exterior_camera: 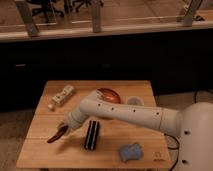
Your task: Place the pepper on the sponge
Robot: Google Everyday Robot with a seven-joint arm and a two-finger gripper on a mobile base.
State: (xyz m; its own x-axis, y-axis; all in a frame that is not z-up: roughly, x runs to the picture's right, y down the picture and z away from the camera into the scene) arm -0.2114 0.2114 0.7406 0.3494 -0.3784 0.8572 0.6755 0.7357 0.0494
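Now my gripper is clasping the pepper by the left edge, for carrying. The sponge is sitting near the front-right corner.

No text, label, brand or number is legible. A small dark mark near the front right corner of the desk cannot be read. The claw, at the desk's front left, grips the pepper.
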